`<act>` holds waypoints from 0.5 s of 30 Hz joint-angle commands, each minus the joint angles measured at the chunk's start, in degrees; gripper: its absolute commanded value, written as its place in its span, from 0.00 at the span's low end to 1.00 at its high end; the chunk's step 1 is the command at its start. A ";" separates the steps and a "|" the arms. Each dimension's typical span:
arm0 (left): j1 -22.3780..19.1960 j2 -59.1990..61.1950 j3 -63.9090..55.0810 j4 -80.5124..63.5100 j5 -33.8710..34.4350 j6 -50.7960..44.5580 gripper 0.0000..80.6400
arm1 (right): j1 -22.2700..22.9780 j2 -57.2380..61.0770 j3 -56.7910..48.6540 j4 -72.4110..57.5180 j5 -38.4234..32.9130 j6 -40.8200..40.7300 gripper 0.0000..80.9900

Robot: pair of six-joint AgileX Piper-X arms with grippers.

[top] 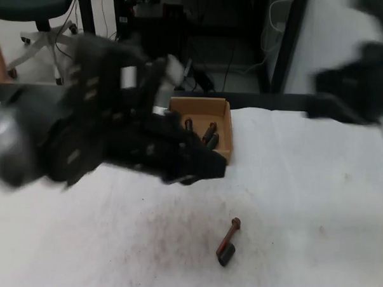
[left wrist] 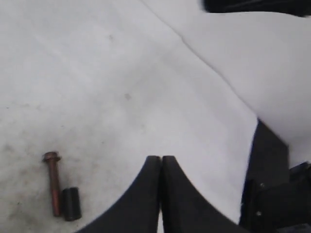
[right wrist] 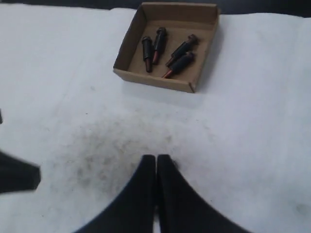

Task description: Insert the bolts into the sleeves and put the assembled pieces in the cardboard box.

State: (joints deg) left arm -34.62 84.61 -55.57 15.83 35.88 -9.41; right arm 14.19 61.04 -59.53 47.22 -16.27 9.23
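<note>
Left pincer [left wrist: 161, 162]: fingers pressed together, nothing held, above the white-covered desk [left wrist: 146, 73]. Right pincer [right wrist: 156, 161]: likewise closed and empty, above a dark smudge [right wrist: 112, 141] on the cover.

One loose bolt [top: 231, 229] is seen lying flat on the near part of the desk, right of centre, head toward the far side. A black sleeve [top: 225, 253] lies at its near end, just beside the shank and not slid over it. Whether the two touch cannot be told.

The cardboard box [top: 228, 129] is set at the far edge of the desk, about centre, top open. Four assembled pieces [right wrist: 179, 64] are counted inside, lying flat in two loose pairs. One pair lies side by side.

In the high view a dark arm [top: 84, 132] is stretched over the left of the desk. Its tip sits over the near side of the box, and the arm covers the box's near-left corner. Bolt and sleeve are well apart from the box, on its near side.
</note>
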 commanded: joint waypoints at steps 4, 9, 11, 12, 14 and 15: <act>-2.78 12.27 -16.60 23.31 -9.77 10.11 0.00 | -6.85 -17.89 9.76 4.27 -0.11 0.24 0.01; -4.64 25.87 -31.80 42.86 -17.45 12.15 0.00 | -9.82 -26.38 12.03 9.94 -0.11 0.08 0.01; -5.44 29.54 -35.79 45.59 -19.16 12.15 0.00 | -9.70 -27.56 12.02 11.89 -0.11 -0.27 0.01; -5.79 31.07 -37.47 46.29 -19.16 12.15 0.00 | -9.72 -27.92 12.02 12.48 -0.11 -0.26 0.01; -6.48 33.27 -39.99 46.63 -19.16 12.01 0.05 | -9.68 -28.20 12.02 13.10 -0.11 -0.26 0.01; -6.94 33.89 -40.74 46.62 -19.16 11.99 0.09 | -9.68 -28.17 12.02 13.30 -0.11 -0.26 0.01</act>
State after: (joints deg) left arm -40.55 117.86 -93.65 61.05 17.51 2.23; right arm 4.69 33.17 -47.62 59.76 -16.27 9.40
